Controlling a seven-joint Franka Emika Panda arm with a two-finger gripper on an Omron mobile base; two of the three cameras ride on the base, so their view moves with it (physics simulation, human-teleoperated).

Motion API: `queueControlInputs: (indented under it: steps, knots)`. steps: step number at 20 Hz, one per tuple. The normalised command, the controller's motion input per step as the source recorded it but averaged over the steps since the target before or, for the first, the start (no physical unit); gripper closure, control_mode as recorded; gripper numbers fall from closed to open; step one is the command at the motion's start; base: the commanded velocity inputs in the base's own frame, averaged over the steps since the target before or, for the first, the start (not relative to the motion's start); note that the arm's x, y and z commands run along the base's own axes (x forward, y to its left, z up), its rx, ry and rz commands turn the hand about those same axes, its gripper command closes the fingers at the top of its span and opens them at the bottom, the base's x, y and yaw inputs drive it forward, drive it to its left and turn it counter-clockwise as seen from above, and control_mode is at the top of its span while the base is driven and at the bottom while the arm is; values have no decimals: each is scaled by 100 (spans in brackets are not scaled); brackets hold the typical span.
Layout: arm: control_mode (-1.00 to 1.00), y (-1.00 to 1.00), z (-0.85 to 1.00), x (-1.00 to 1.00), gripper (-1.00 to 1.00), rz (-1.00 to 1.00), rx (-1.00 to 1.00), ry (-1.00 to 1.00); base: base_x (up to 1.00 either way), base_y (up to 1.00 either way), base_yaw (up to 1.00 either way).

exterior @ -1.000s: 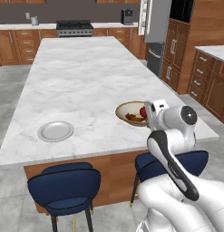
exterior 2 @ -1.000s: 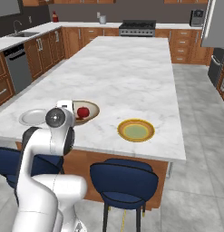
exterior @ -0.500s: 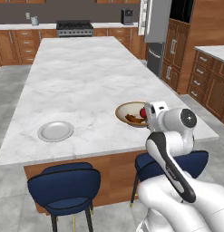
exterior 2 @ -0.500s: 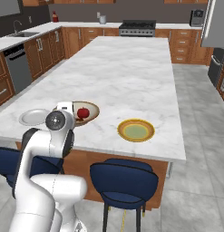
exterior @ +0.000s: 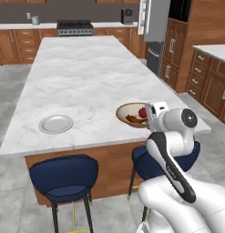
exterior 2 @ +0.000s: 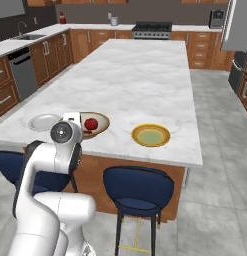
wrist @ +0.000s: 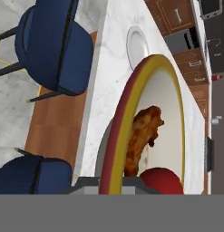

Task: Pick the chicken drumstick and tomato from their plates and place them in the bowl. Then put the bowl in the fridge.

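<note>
Jaws pinched shut on the near rim of the bowl [wrist: 145,118]; gripper [wrist: 111,181] sits right at the island's front edge. Chicken drumstick [wrist: 140,136] and tomato [wrist: 161,181] both lie inside the bowl, touching. Grey plate [exterior: 55,124] sits near the front edge twd the island's left corner, yellow-rimmed plate [exterior 2: 151,135] twd the right. Marble island [exterior: 82,77] w/ blue stools [exterior: 63,175] under the front edge. Fridge [exterior: 155,27] stands beyond the far right corner.
</note>
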Motion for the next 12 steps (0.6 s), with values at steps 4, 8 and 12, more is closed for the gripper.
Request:
queueControlInputs:
  steps: [4,8,12]
  knots:
    - [100,0,0,0,100,0,0,0,-29,-46,-34]
    - [100,0,0,0,100,0,0,0,19,-68,-17]
    - [100,0,0,0,100,0,0,0,40,-70,0]
